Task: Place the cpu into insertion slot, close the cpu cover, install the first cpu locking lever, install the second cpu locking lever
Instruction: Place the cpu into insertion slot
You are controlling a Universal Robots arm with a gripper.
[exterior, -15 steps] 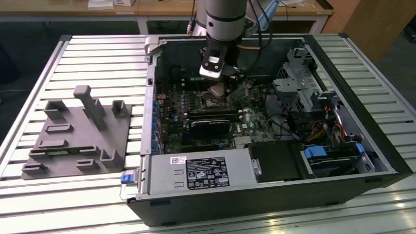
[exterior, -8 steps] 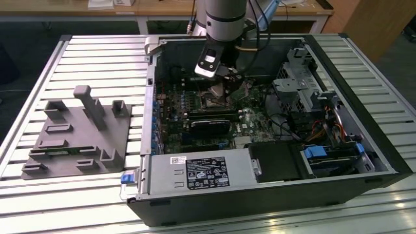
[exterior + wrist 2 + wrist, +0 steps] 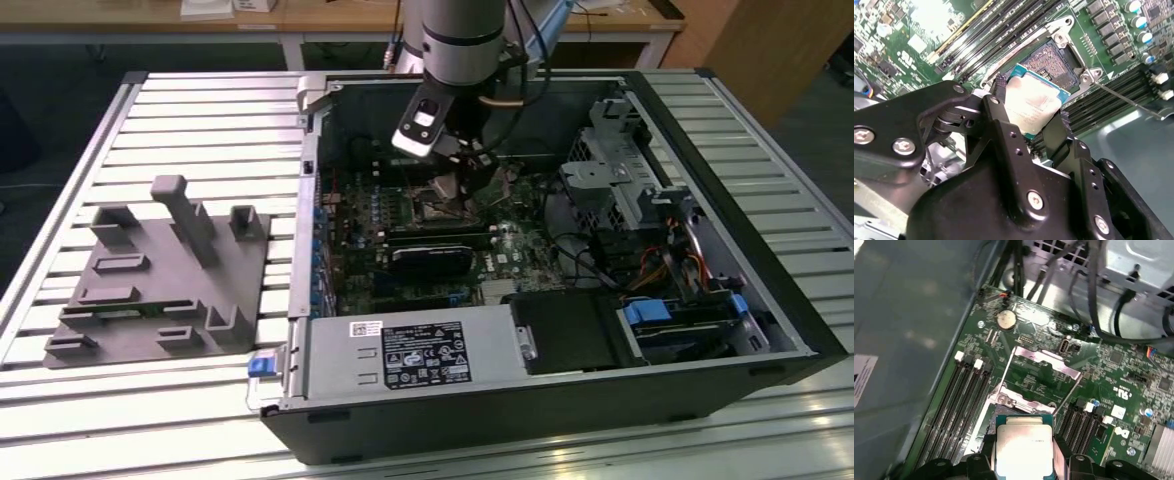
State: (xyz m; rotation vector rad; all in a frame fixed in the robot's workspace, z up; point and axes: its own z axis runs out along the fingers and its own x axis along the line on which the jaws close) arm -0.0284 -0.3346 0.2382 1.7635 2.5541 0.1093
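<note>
Fingers (image 3: 1004,131) angled downward clamp cpu (image 3: 1033,102) near insertion slot (image 3: 1060,59).

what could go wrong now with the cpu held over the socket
1. The cpu, pinched by its edges in the gripper, covers just one corner of the insertion slot in the second wrist view; lowered that way, it might land on the metal rim.
2. The fingers flank the chip closely, so they may strike that rim or the neighbouring memory slots.
</note>
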